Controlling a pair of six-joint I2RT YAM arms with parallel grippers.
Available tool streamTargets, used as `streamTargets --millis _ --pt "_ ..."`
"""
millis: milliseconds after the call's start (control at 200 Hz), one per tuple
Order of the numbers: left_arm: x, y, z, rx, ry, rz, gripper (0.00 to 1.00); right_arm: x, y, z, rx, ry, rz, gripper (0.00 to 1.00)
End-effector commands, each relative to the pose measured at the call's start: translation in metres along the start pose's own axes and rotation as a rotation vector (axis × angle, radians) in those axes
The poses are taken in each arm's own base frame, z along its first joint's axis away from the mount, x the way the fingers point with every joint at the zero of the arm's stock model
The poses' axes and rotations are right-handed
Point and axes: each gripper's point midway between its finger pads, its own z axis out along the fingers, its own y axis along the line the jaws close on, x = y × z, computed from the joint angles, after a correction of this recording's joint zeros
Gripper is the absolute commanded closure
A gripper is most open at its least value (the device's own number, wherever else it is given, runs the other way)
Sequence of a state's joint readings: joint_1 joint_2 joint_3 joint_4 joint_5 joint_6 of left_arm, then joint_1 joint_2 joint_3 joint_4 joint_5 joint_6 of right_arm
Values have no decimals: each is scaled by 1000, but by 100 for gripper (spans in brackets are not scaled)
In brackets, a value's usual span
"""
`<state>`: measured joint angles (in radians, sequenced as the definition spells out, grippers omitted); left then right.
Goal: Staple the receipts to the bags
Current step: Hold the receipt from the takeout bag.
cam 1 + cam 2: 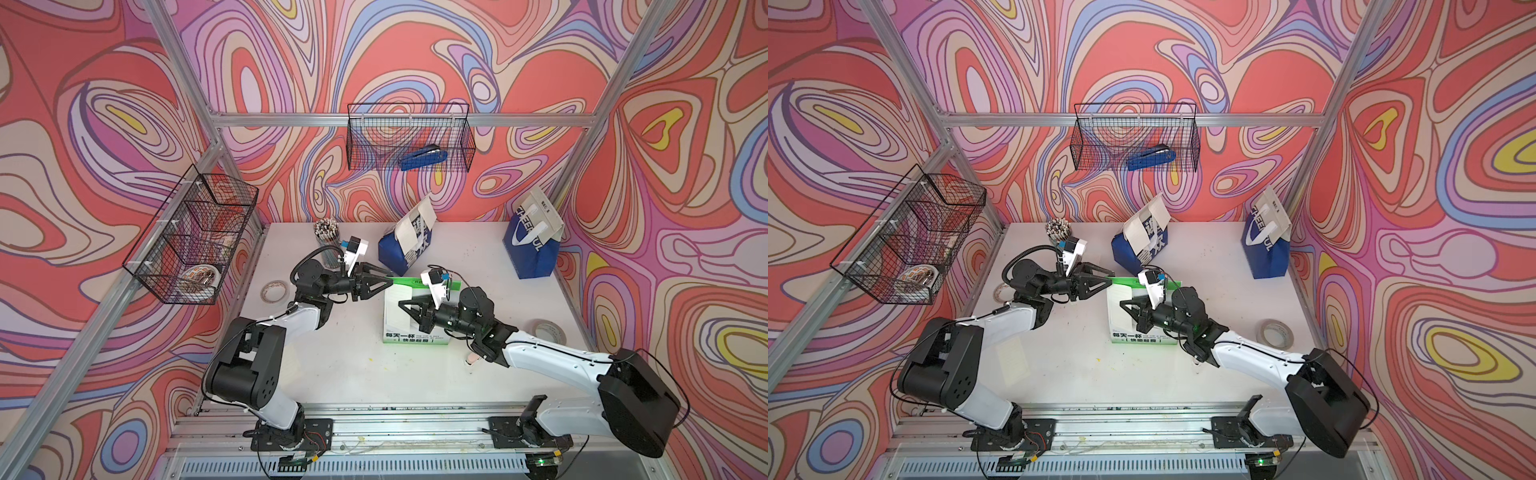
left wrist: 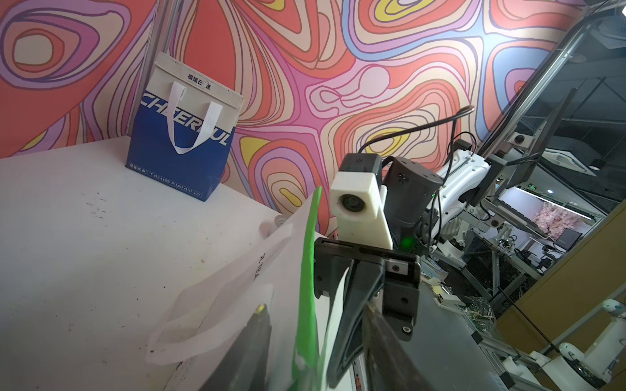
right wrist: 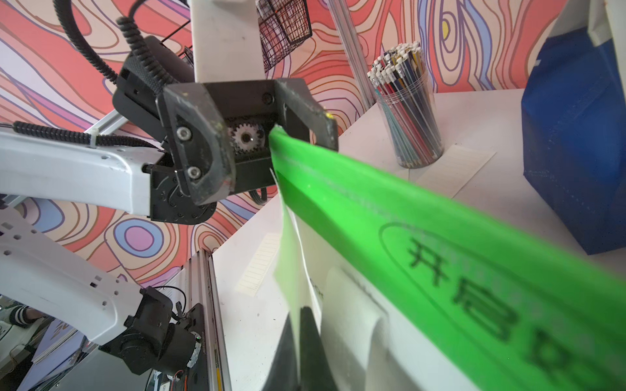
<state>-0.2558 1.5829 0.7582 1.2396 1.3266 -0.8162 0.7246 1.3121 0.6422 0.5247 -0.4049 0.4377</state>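
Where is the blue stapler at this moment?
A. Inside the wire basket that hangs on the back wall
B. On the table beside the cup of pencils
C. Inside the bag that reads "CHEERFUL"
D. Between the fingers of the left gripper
A: in both top views the blue stapler lies on the bottom of the wire basket that hangs from the rail on the back wall, above the table.

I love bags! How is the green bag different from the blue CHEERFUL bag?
The green bag is green and white; the CHEERFUL bag is blue and white. The green bag sits mid-table between the left gripper and right gripper; the CHEERFUL bag stands alone by the wall. Both have white strap handles.
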Motion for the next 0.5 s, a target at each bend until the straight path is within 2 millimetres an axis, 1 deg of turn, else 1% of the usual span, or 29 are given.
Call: streamTargets --millis 0,140,260,320,401,491 --pt "0 -7 1 32 7 59 54 -21 4 3 -10 -47 -13 100" --pt "0 -5 1 29 7 58 53 -25 6 1 -16 -57 -16 100" --pt "3 -6 0 27 9 58 55 -23 4 0 -4 -39 -28 100" --pt "4 -5 0 23 10 57 57 -22 2 0 1 -31 -30 100" --pt "7 -3 0 11 21 53 66 -22 1 0 1 -35 -27 100" --pt "10 0 -1 -17 27 49 69 -24 0 0 2 -39 -26 100"
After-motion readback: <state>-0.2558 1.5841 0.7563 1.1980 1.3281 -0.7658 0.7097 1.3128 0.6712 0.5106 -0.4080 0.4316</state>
